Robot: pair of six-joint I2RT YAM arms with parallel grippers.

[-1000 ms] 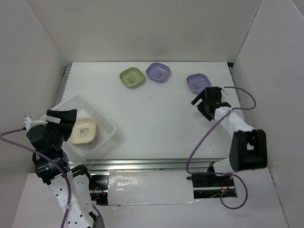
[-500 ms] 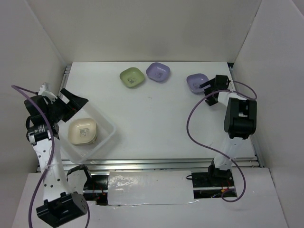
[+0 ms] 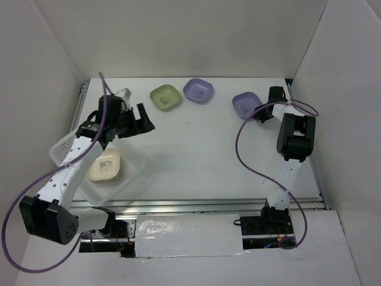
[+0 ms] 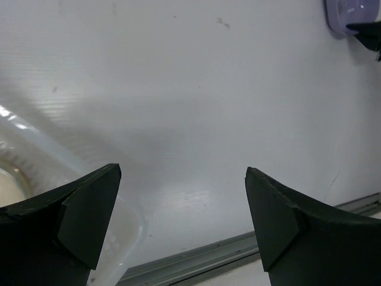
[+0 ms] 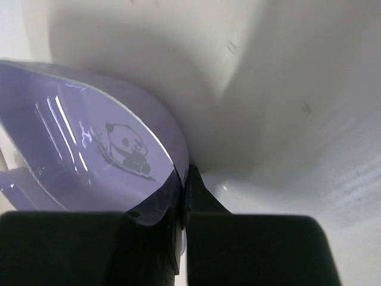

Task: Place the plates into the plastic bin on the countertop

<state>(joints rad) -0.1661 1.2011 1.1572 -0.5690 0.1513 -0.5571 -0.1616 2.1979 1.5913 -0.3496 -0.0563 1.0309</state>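
Note:
A purple plate with a panda print lies at the back right of the countertop. My right gripper is shut on its right rim, one finger inside the plate and one outside. A green plate and a second purple plate sit at the back centre. The plastic bin stands at the front left with a cream plate inside. My left gripper hangs open and empty over bare countertop just beyond the bin's far corner.
White walls close in the left, back and right sides. A metal rail runs along the front edge. The right arm's purple cable loops over the right half of the countertop.
The right gripper has shut on the rim of the right purple plate. The left arm has swung from the bin's left side up and rightward past the bin, still open.

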